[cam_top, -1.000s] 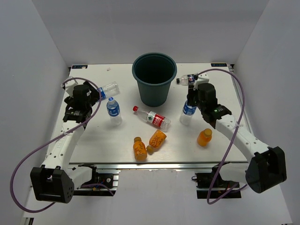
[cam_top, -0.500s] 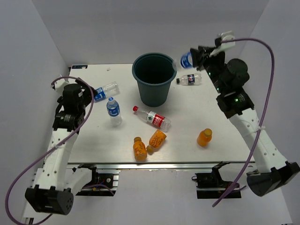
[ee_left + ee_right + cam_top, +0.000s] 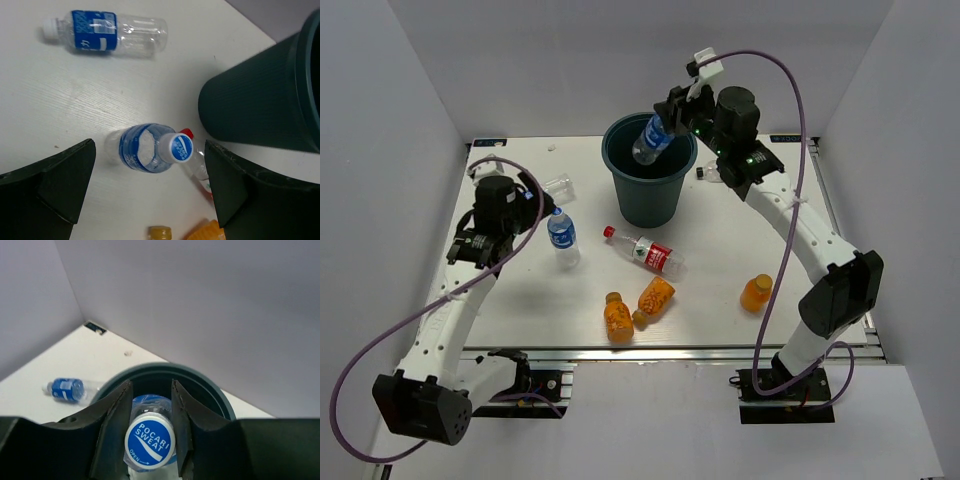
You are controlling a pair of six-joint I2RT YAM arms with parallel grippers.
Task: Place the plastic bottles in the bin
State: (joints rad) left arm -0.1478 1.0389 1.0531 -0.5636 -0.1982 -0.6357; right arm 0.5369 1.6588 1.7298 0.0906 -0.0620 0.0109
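Observation:
My right gripper (image 3: 670, 120) is shut on a clear bottle with a blue label (image 3: 651, 139) and holds it tilted over the mouth of the dark green bin (image 3: 650, 205). In the right wrist view its blue cap (image 3: 149, 447) sits between the fingers (image 3: 115, 410), with the bin rim (image 3: 155, 366) arching behind. My left gripper (image 3: 488, 242) is open and empty, left of an upright blue-labelled bottle (image 3: 563, 238). That bottle (image 3: 147, 148) shows between and beyond my left fingers (image 3: 55, 185).
A blue-labelled bottle (image 3: 105, 34) lies at the back left. A red-capped bottle (image 3: 645, 250) lies in front of the bin. Two orange bottles (image 3: 618, 317) (image 3: 655, 297) lie near the front and a third (image 3: 756, 292) stands at the right. Another bottle's cap (image 3: 701, 173) peeks from behind my right arm.
My right arm has lifted its bottle off the table at the right and swung it up and left over the bin. My left arm has shifted slightly, staying open.

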